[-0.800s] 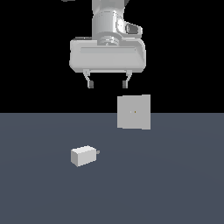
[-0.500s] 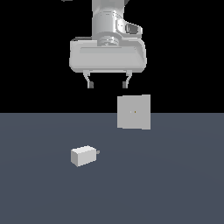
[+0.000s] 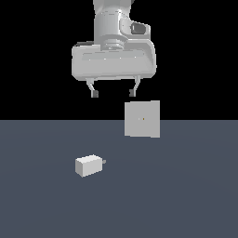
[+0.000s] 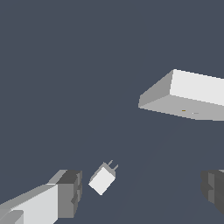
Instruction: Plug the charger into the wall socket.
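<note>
The charger [image 3: 88, 165] is a small light-grey block lying on the dark floor, its short prongs pointing toward the exterior view's right. In the wrist view the charger [image 4: 102, 179] shows between my fingers, nearer one fingertip [image 4: 70, 193]. The wall socket [image 3: 142, 119] is an upright light-grey square plate with a tiny centre mark, standing to the right of and behind the charger; it also shows in the wrist view [image 4: 188, 95]. My gripper [image 3: 113, 93] hangs high above the floor, open and empty, above and between both things.
The dark grey floor [image 3: 186, 195] spreads under everything, with a black background behind it. Nothing else stands on it.
</note>
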Controlling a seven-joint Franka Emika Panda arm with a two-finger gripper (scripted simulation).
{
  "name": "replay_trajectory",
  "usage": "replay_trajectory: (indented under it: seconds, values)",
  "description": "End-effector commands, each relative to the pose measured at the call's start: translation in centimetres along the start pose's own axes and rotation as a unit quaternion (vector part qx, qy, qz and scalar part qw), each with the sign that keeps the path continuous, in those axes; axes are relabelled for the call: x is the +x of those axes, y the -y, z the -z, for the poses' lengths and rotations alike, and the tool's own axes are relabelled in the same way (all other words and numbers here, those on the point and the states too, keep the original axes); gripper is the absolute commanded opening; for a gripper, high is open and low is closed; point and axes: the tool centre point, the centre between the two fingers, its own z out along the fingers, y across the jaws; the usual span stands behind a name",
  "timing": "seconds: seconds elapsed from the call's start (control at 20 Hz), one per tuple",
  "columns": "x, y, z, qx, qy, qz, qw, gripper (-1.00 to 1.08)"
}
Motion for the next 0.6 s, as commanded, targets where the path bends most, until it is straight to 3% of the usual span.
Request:
replay_trajectory:
  seconds: [0.0,0.55]
  values:
    - [-0.5,0.1,-0.4,-0.003,-0.006,-0.018,0.9998,1.0]
    - [-3.1,0.7,-2.8,-0.017,-0.037,-0.112,0.9928,1.0]
